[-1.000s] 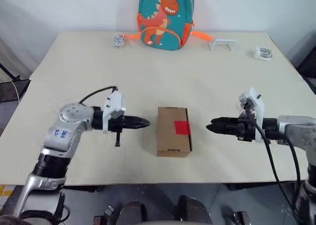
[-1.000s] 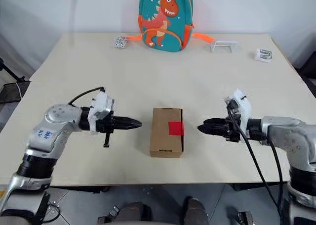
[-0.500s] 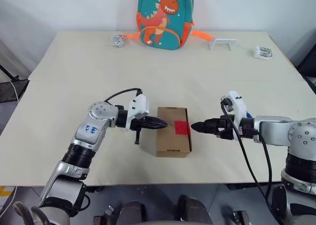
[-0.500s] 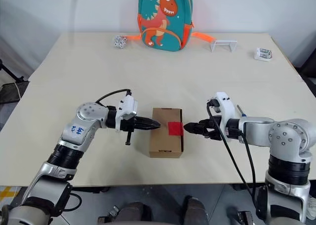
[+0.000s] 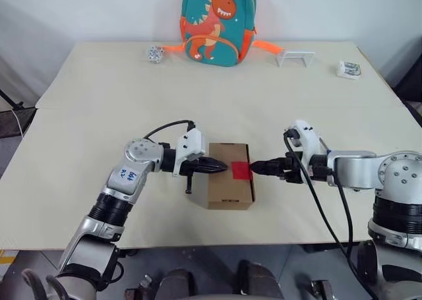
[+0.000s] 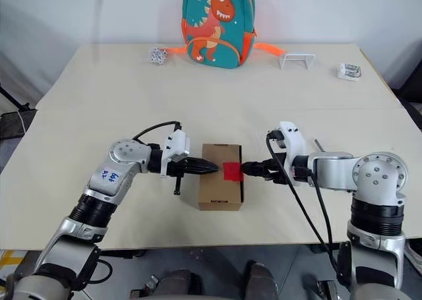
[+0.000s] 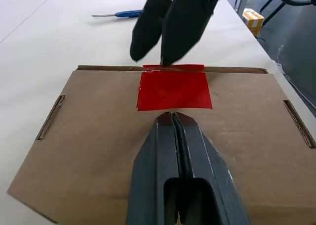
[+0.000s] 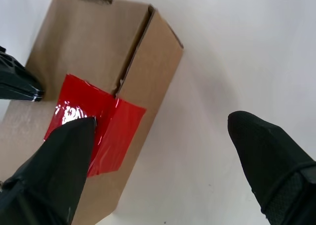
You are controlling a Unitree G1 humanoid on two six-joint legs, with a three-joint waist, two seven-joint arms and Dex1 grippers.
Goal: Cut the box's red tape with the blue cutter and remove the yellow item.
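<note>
The box (image 5: 231, 183) is seen lying flat near the front edge of the pale table (image 5: 99, 89), and everything else is placed from it. The red tape (image 7: 174, 90) is stuck on the box's top at the right-hand edge and is folded down over that edge onto the side wall, across the flap seam. The left gripper (image 7: 174, 117) is stretched over the box's top from the left, its two black fingers pressed together with nothing between them, their tips just short of the tape's near edge. The right gripper (image 8: 163, 131) is brought in from the box's right with its fingers spread wide and nothing held; one finger (image 8: 64, 151) is seen over the tape at the box's top edge, the other is held out over bare table beside the box. The blue cutter (image 7: 118, 14) is found lying on the table beyond the box's right side, apart from it and ungripped. A dinosaur backpack (image 5: 217, 23) is stood at the far edge of the table, well behind the box.
</note>
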